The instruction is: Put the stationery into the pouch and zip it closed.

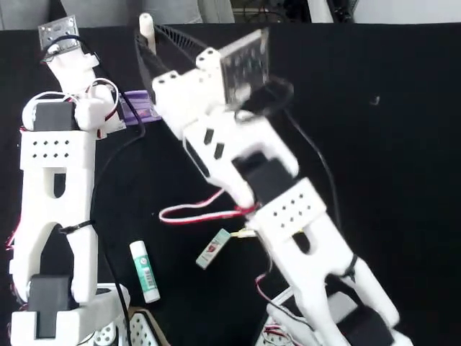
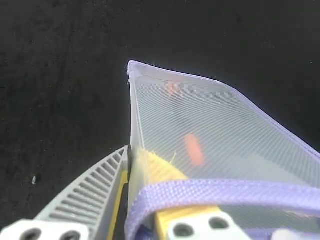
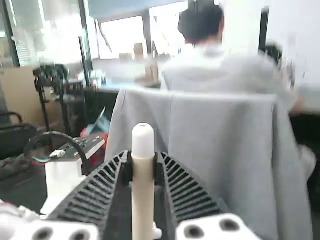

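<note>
We see the left pincer (image 2: 132, 157) clamped on one edge of the pouch (image 2: 210, 130), with a grey ribbed finger (image 2: 97, 187) on one side of the clear mesh wall and a yellow one on the other. The pouch has a purple band along its rim. Through the mesh we make out an orange piece (image 2: 192, 149) inside, though we cannot tell what it is. From the high view, the pouch sits at about 10 o'clock on the black table (image 1: 374, 144), held at the end of the left arm.

The right pincer (image 3: 143, 165) is clamped on a cream stick (image 3: 143, 140), its black ribbed fingers pressed against both sides. The stick stands upright between them, its rounded end poking out past the fingertips. From above, we find this pincer raised at about 11 o'clock, near the far edge of the table and just beyond the pouch.

Three things lie loose on the table, one of them thin, yellowish and partly hidden under the right arm. A green-and-white tube (image 1: 145, 272) rests at about 7 o'clock, between the two arm bases. A small flat tag-like piece (image 1: 213, 249) lies at about 6 o'clock, near the tube but not touching it.
</note>
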